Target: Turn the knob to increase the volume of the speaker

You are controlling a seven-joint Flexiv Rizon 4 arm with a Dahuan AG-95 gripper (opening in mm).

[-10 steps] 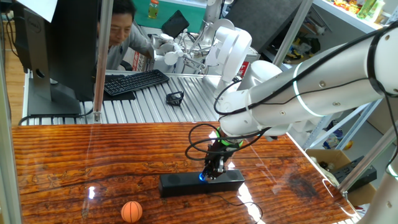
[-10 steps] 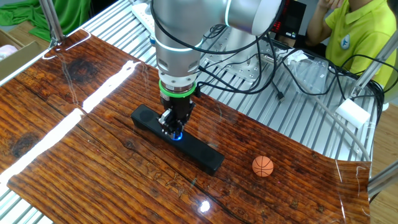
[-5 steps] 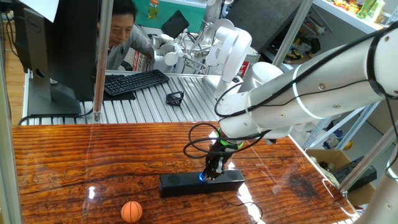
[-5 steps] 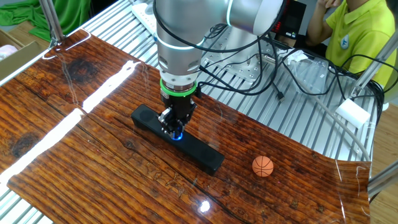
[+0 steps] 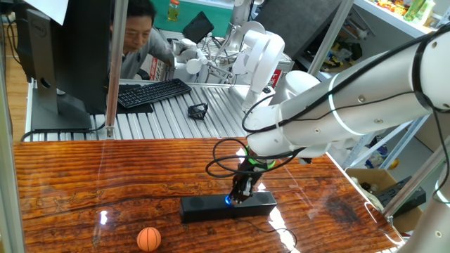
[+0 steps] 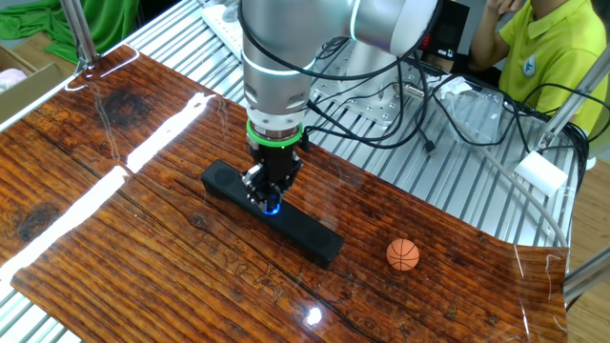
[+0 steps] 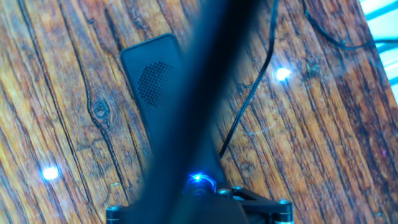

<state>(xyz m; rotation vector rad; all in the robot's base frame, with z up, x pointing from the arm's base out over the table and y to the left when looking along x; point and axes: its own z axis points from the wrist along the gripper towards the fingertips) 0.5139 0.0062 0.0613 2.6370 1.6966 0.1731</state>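
From one fixed view, I find my end effector (image 5: pixel 240 197) pointing straight down on the middle of the speaker (image 5: pixel 228 206), which lies flat on the wooden worktop (image 5: pixel 84 183). The knob (image 5: pixel 228 200) shows only as a blue glow directly under the tips. An orange ball (image 5: pixel 148 238) sits well apart, off past one end of the speaker.

From the other fixed view, the tips are again at the speaker's centre (image 6: pixel 271 224), with the blue light (image 6: pixel 274 208) showing between and just below them. The fingers look drawn close about the knob, but I cannot confirm contact from here. The ball (image 6: pixel 403 254) lies near one end of the speaker.

From the hand view, a blurred dark cable (image 7: pixel 186 112) crosses the frame. The knob (image 7: pixel 199 183) glows directly beneath the end effector, and the speaker body (image 7: pixel 152 81) with its grille runs away ahead. A thin cable (image 7: pixel 249 93) trails beside it. Whether the end effector is pinching the knob or merely closed up near it, I cannot tell.

My assessment: the knob is small, rigid and probably smooth, so it should be held by its rim on opposite sides. The speaker looks light and may slide or swivel on the glossy worktop if twisted hard.
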